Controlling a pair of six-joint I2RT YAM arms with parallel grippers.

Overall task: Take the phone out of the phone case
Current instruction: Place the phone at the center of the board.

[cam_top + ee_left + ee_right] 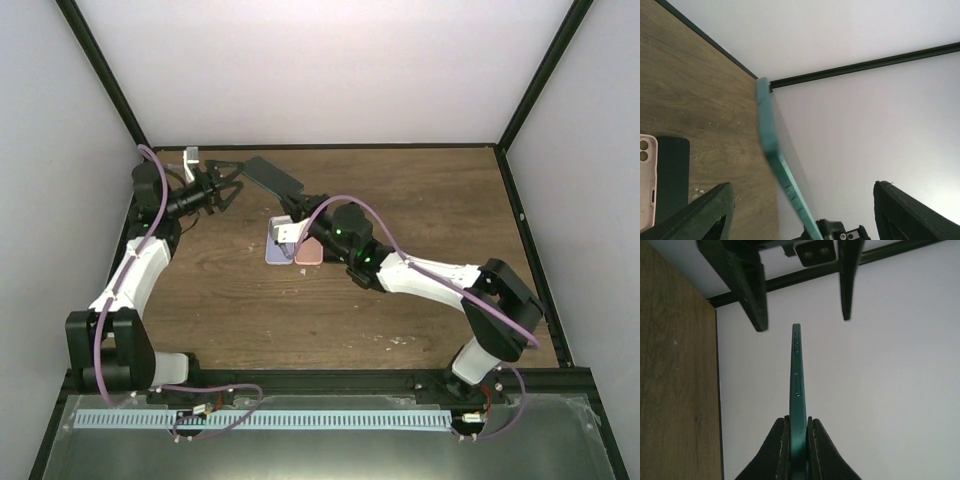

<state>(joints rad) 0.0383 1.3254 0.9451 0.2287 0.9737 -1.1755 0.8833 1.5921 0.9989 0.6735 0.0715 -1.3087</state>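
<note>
Right gripper (798, 427) clamps the teal case (796, 375) edge-on. Left gripper (238, 182) stands with jaws apart, flanking its far tip without touching

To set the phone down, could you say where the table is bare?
Brown wooden table is bare beyond the right arm and in front of the flat lavender case and pink case; crowded around the teal cased phone.

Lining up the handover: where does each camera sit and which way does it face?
Top: above and behind, looking down at the table; left arm and right arm show.
Left wrist: on the left arm, facing the phone between the open left fingers.
Right wrist: looking along right fingers clamped on the phone, toward the left fingers.
Both wrist views share the phone.
</note>
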